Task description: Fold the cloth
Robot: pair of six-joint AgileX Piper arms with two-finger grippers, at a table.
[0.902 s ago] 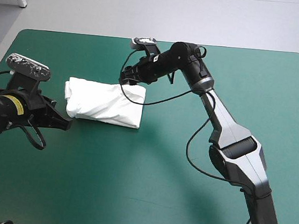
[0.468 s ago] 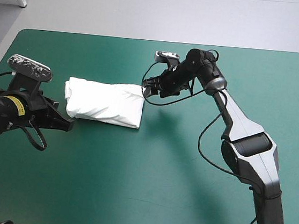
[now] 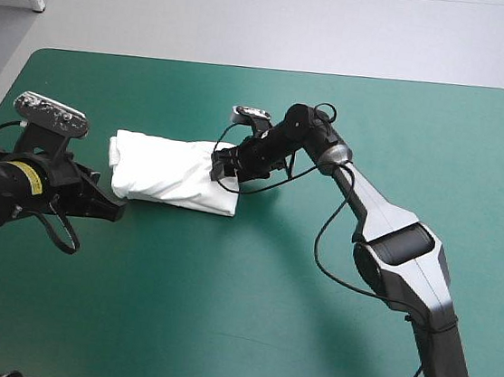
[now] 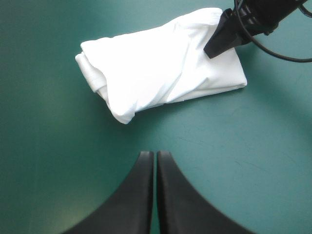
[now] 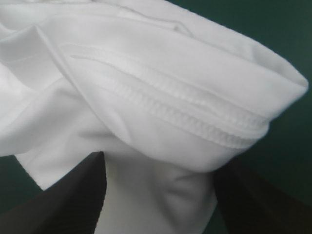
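Left of the table's [image 3: 325, 342] centre lies the folded T-shirt [image 3: 174, 172]. Only the right wrist view shows the right gripper [image 5: 163, 158] spread around its end; the left gripper [image 4: 154, 154] is closed, empty. Just before, the right gripper hung alongside.

My white T-shirt [image 3: 172, 172] lies as a folded oblong bundle on the teal-green cover [image 3: 220, 312], left of the table's middle, its long side running left to right. Its left end is rolled thick, and a stitched hem [image 5: 195, 109] shows at its right end.
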